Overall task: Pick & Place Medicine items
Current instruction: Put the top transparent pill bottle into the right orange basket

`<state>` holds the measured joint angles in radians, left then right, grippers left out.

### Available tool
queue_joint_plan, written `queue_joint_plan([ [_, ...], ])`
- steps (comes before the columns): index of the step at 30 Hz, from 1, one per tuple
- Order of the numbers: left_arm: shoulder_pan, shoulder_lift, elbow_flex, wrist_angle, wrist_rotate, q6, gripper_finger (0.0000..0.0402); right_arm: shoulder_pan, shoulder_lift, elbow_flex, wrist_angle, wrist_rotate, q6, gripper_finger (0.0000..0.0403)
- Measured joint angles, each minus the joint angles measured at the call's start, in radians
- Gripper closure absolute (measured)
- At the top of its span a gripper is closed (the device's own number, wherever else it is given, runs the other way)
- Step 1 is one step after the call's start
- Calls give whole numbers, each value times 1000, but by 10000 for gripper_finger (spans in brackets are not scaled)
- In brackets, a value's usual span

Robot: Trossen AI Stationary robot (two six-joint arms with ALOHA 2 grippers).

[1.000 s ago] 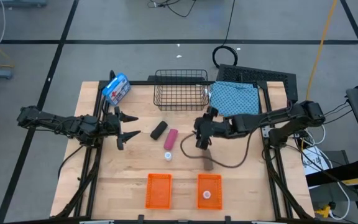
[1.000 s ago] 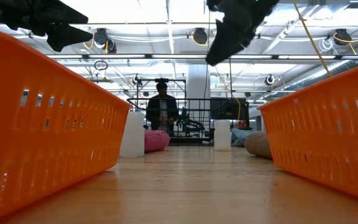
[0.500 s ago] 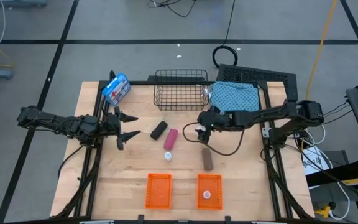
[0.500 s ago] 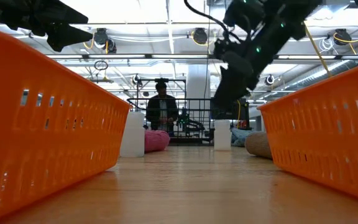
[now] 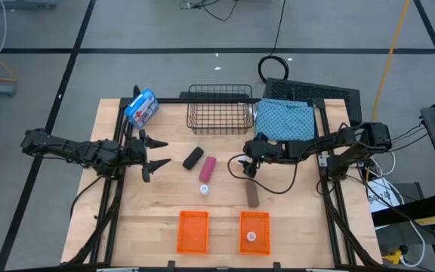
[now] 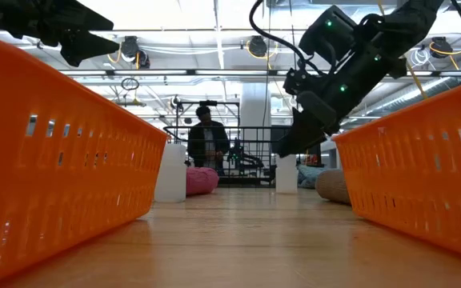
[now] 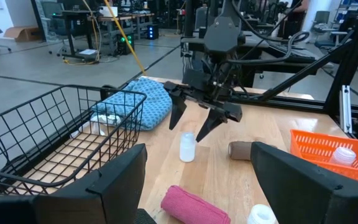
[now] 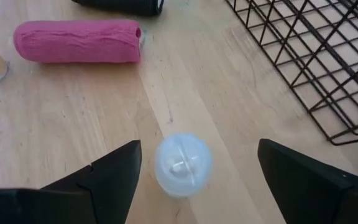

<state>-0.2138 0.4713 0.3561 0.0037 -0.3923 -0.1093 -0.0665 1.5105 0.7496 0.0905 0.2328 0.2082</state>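
Since a second ago the right gripper [image 5: 248, 168] has drawn back from the brown piece [image 5: 253, 195], which lies beyond the orange bins with its long axis running toward them. From the left: the left gripper [image 5: 151, 153] hovers spread; the black piece [image 5: 193, 158] and pink piece [image 5: 208, 168] lie slanted; the right gripper's fingers straddle an upright white bottle [image 8: 183, 163], not touching.

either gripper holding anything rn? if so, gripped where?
Nothing held. Right gripper is open above a small white bottle without touching it; left gripper open, empty.
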Motion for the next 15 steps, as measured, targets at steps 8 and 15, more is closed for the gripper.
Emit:
queue_joint_plan([
  [8,0,0,0,0,0,0,103,-6,11,14,-11,-3,29,94],
  [15,0,0,0,0,0,0,103,-10,11,146,-185,-29,34,94],
])
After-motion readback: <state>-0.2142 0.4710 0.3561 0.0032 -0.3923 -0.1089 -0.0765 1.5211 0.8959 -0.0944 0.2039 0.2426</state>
